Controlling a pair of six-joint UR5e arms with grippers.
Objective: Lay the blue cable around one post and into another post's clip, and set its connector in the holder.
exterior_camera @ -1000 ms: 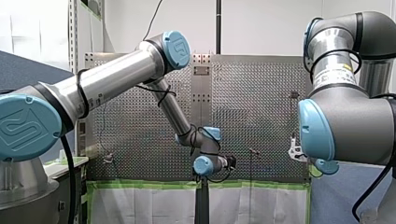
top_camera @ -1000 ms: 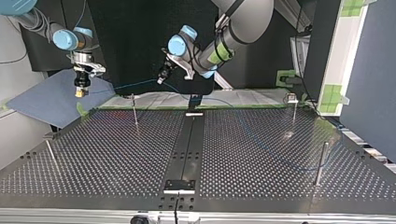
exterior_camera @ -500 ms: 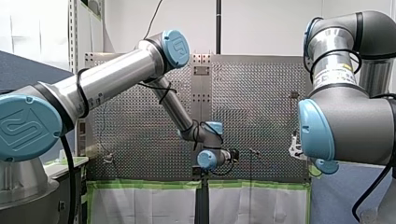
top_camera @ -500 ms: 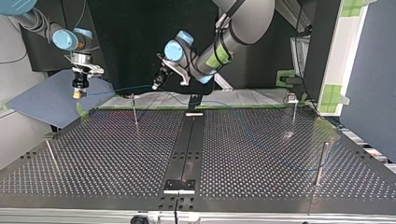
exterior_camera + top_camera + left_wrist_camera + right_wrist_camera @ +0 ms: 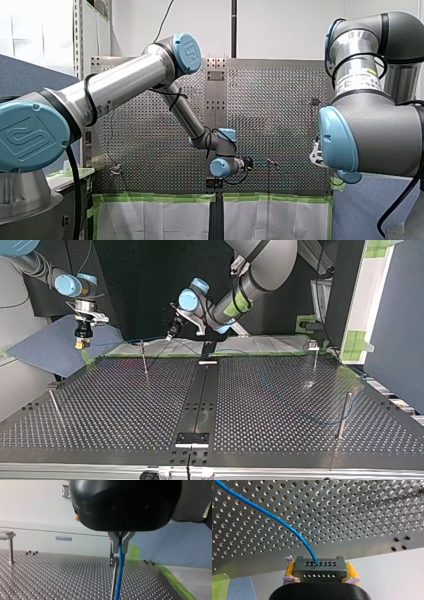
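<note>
Two grippers each hold a part of the work. My right gripper [image 5: 321,571] has its yellow pads [image 5: 290,570] pressed on the grey connector [image 5: 317,565]. The blue cable [image 5: 274,515] leaves the connector's face and arcs away across the perforated table [image 5: 352,517]. In the top view this gripper [image 5: 80,341] hangs just past the table's corner on the arms' side, above a blue-grey sheet [image 5: 45,352].

My left gripper [image 5: 121,538] has its metal fingers pinched on the cable [image 5: 119,570], which drops straight down from them in front of a thin post [image 5: 114,577]. I cannot tell if cable and post touch. In the top view the gripper [image 5: 171,334] hovers over the table's arm-side edge, just beside that post [image 5: 144,359].

From there the cable runs faintly along the arm-side edge, then curves over the table toward a plain post [image 5: 344,414] near the opposite corner. Whether it goes around that post is unclear.

A clip-topped post [image 5: 314,356] stands at the other arm-side corner. A black holder [image 5: 192,438] sits at the middle of the edge away from the arms.
</note>
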